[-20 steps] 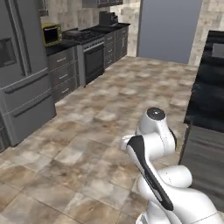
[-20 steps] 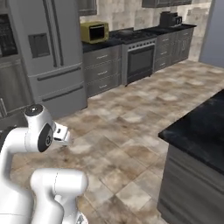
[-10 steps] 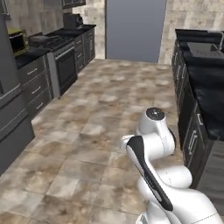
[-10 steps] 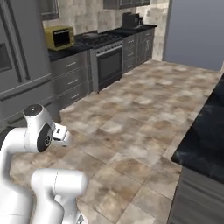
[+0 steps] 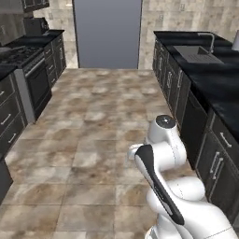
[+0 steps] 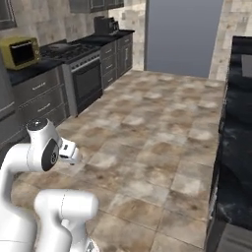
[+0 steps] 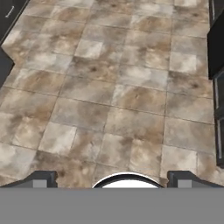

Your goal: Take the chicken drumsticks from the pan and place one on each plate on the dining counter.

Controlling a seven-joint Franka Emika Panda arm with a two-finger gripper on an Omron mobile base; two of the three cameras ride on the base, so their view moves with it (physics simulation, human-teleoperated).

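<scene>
Tool (image 7: 112, 181) jaws wide apart, empty, aimed down at the brown stone-tile floor (image 7: 109, 87). Chicken drumsticks, pan, plates: location cannot be told. Risk: base clips the dark cabinets (image 5: 205, 140) flanking the tool.

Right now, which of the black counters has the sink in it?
The black counter on the right side of the left base view holds the sink with its faucet. The counter opposite carries the stove instead.

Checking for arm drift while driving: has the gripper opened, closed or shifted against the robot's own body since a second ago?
No. The gripper stays open over the floor tiles; the base turned instead.
</scene>
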